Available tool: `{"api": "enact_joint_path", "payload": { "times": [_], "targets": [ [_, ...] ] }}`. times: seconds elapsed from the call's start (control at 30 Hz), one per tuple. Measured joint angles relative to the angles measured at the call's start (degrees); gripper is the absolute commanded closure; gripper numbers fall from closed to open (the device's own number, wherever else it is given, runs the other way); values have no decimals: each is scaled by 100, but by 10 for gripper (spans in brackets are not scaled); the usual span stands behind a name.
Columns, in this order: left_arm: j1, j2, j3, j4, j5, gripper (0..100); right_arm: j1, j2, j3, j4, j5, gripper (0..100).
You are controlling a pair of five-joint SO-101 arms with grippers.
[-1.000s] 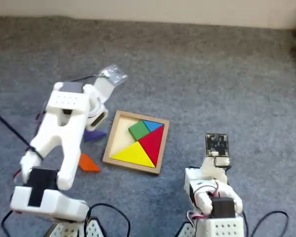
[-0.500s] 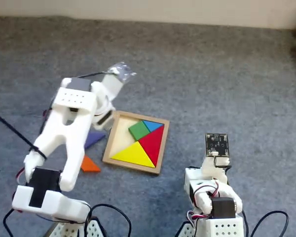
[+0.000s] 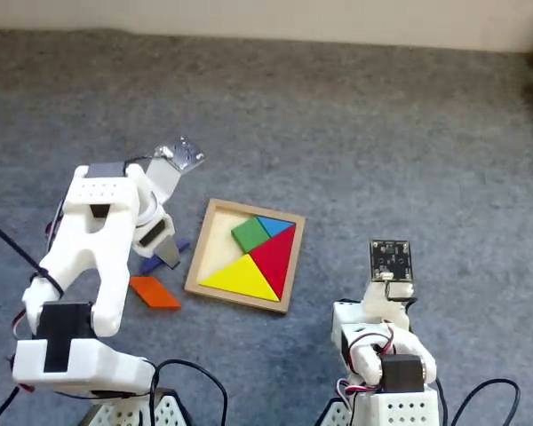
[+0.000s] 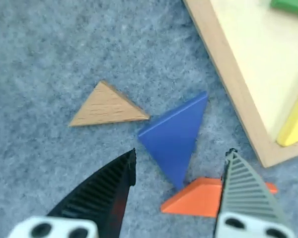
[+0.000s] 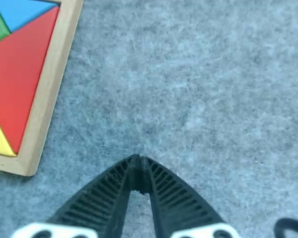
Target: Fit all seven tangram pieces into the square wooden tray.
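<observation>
While the high view set the square wooden tray (image 3: 201, 245) on the grey surface (image 3: 382, 133) between the two arms, the left arm covered much of what lay beside it. In the tray lay a green piece (image 3: 249, 234), a small blue triangle (image 3: 273, 225), a red triangle (image 3: 275, 253) and a yellow triangle (image 3: 238, 277), and the part nearest the left arm was bare. An orange parallelogram (image 3: 155, 292) lay in plain sight below that arm. The left wrist view gave the group more fully. A loose blue triangle (image 4: 176, 136) lay just beside the tray's rim, its point appearing to touch the orange parallelogram. A plain wooden triangle (image 4: 107, 106) sat near it, apart. The left gripper (image 4: 181, 153) hung over the loose blue triangle, fingers spread wide and grasping nothing. The right wrist view put the right gripper (image 5: 137, 158) over bare surface near the tray's corner, fingers clenched together on nothing.
</observation>
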Motion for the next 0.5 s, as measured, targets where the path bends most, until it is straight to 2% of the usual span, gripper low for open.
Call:
{"api": "enact_joint_path", "payload": {
  "times": [0.1, 0.27, 0.5],
  "targets": [
    [0, 229, -35, -105, -18, 720, 0, 0, 0, 0, 0, 993],
    [0, 1354, -686, -114, -9, 723, 0, 0, 0, 0, 0, 993],
    [0, 1837, -1310, 273, -9, 745, 0, 0, 0, 0, 0, 993]
  ]
}}
